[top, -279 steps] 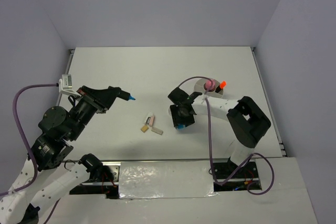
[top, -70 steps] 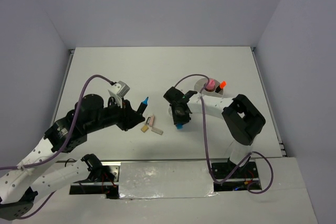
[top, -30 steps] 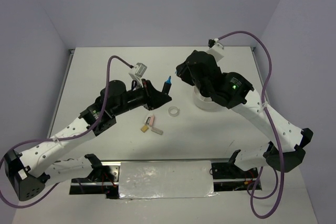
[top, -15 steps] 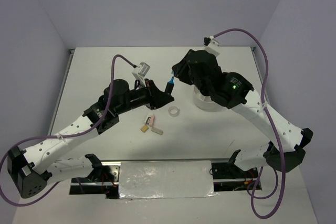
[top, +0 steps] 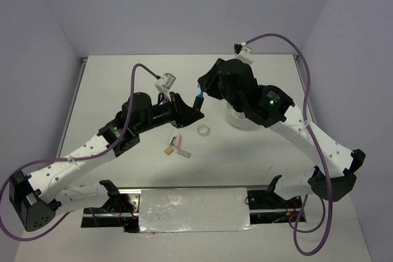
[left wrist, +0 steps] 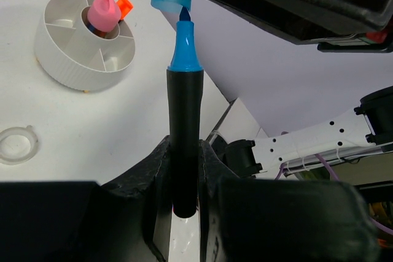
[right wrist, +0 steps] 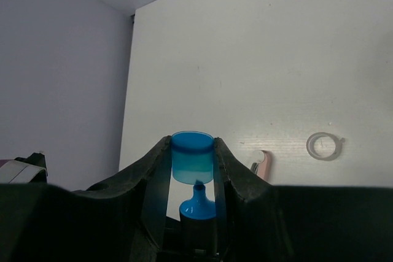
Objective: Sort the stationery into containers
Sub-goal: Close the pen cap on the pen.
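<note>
Right pincer (top: 200, 94) lifted off white table (top: 123, 78), lilac walls (top: 184, 10)

Mid-table blocked: left arm (top: 92, 148), right arm (top: 270, 104) meet; right arm overhangs tub (top: 235, 121); far table (top: 141, 72) open

The marker (left wrist: 184, 121) has a black barrel and a bright blue tip. The cap (right wrist: 192, 156) is translucent blue. The ribbed tub (left wrist: 61, 65) is white, holding a pink cylinder (left wrist: 103, 13) and an orange tip (left wrist: 125, 6). The tape ring (left wrist: 15, 144) is clear. At its eight o'clock lie a pink eraser (top: 177, 142) and what looks like a tan piece (top: 168, 150). The table (top: 110, 78) is plain white.
</note>
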`<state>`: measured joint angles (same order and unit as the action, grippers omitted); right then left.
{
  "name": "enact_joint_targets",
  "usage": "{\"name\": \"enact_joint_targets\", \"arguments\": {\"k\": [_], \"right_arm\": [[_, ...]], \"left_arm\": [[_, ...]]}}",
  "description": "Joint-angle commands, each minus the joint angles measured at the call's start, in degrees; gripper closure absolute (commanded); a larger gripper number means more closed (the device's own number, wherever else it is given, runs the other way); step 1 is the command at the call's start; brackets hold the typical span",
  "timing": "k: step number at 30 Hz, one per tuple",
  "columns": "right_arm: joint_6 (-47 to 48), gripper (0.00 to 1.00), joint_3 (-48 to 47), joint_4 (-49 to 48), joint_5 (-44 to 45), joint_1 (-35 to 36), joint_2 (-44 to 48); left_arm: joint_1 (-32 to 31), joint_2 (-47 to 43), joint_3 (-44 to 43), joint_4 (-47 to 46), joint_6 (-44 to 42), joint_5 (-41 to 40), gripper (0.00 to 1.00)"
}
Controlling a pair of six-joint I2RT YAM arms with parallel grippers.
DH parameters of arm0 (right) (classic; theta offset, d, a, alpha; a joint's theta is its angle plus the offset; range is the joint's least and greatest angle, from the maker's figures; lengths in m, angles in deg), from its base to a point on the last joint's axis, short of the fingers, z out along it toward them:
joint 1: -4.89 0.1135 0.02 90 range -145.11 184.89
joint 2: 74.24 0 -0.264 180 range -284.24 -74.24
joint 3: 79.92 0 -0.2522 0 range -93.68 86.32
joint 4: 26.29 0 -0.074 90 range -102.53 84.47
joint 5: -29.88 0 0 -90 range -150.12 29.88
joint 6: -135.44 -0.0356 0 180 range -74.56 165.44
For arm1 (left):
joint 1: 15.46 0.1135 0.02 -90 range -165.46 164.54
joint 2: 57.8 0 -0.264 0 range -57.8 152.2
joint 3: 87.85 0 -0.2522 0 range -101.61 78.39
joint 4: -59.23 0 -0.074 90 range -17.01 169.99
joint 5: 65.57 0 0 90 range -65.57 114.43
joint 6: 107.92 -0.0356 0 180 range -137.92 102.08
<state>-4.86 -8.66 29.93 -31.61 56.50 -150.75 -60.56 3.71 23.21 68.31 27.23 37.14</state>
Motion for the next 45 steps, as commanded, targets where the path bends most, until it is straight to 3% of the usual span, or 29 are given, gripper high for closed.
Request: {"name": "enact_joint_targets", "arguments": {"k": [1,29,40,45], "right_arm": [[1.1,1.00,0.5,-2.6,-1.3,0.4,1.2],[5.1,1.00,9.4,-8.3,-6.2,1.1,6.5],[4.5,1.00,12.4,-12.0,-15.4,1.8,5.8],[3.1,1.00,17.4,-13.9,-20.2,2.1,7.8]], "left_arm": [[0.0,-0.3,-2.7,-3.9,-0.9,-0.1,1.00],[2.7,-1.6,-2.4,-5.5,-0.9,-0.8,1.00],[4.1,-1.6,-3.9,-7.4,-4.3,0.3,1.00],[7.1,-2.0,-4.8,-11.3,-6.2,5.8,1.00]]}}
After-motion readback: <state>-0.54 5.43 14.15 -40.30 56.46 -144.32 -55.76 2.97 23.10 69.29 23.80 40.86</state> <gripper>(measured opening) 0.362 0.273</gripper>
